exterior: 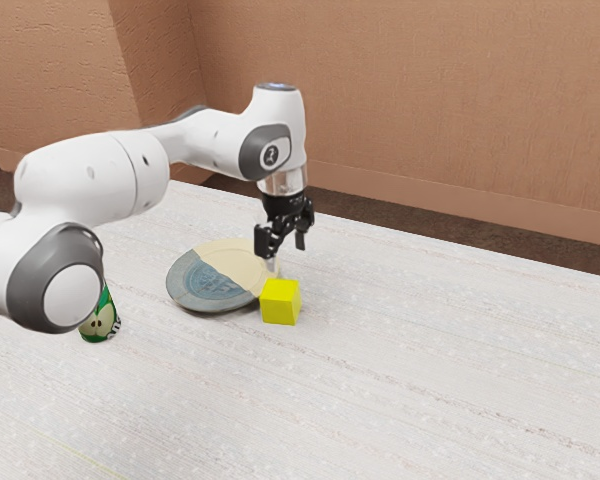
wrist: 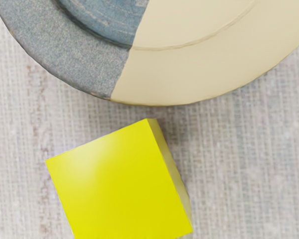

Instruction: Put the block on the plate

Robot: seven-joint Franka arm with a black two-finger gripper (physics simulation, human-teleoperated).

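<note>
Block [exterior: 280, 302] sits on worktop [exterior: 400, 390], just beside plate [exterior: 205, 287], off its rim. End effector [exterior: 281, 251] wide, empty, above block. Coming move looks mostly downward; cube shape, no long axis to match.

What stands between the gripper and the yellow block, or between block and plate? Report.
Nothing visible blocks either way: from gripper to block is open air, and a strip of tabletop separates block from plate.
</note>
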